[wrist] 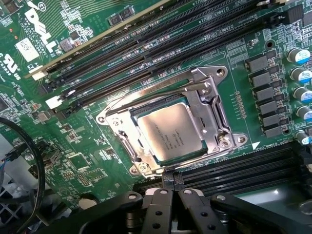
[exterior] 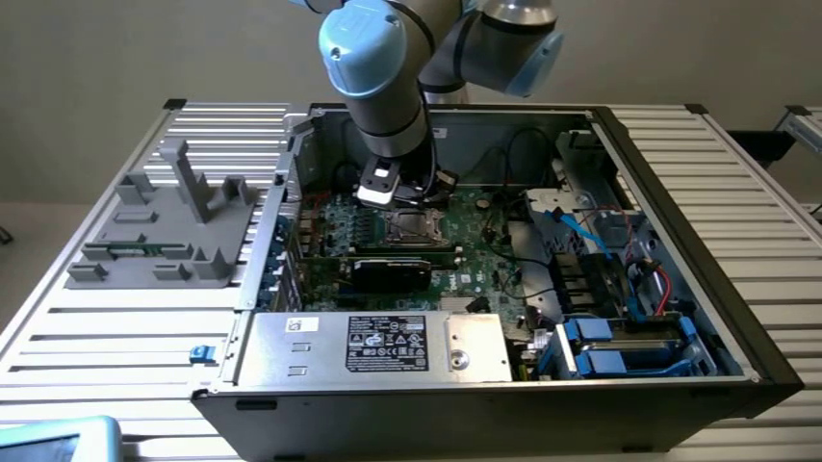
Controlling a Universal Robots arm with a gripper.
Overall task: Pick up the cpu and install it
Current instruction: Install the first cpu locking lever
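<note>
Slatted metal bench (exterior: 115, 327) carries an open PC case (exterior: 719, 318); grey wall behind. Exterior view: grey plastic tray (exterior: 167, 226) with upright posts sits on the exterior view's left, close beside the case. Arm comes down from the far side over the green motherboard (exterior: 482, 265), with the gripper (exterior: 404, 197) hanging just above the socket (exterior: 414, 226) near board centre. Power supply box (exterior: 372, 342) fills the near side of the case, and blue drive cages (exterior: 623, 346) sit near right. The chip itself can't be made out from here, since it shows too small in this view.

Wrist view: cpu (wrist: 171, 132) lies flat inside the socket frame (wrist: 214, 114), silvery lid up, sitting square in the recess. Gripper (wrist: 170, 187) is just beside the socket edge, fingers pressed together, nothing between them and not touching the chip. Dark memory slots (wrist: 146, 44) run alongside the socket.

Handling judgement: light, rigid, smooth metal top, so slippery. The underside contacts are likely fragile, so take it by two opposite edges, kept level, no twisting.

Hard to tell: whether the retention frame is latched, whether the cpu is fully seated, and the lid print is unreadable. Fingertips are in full view.
</note>
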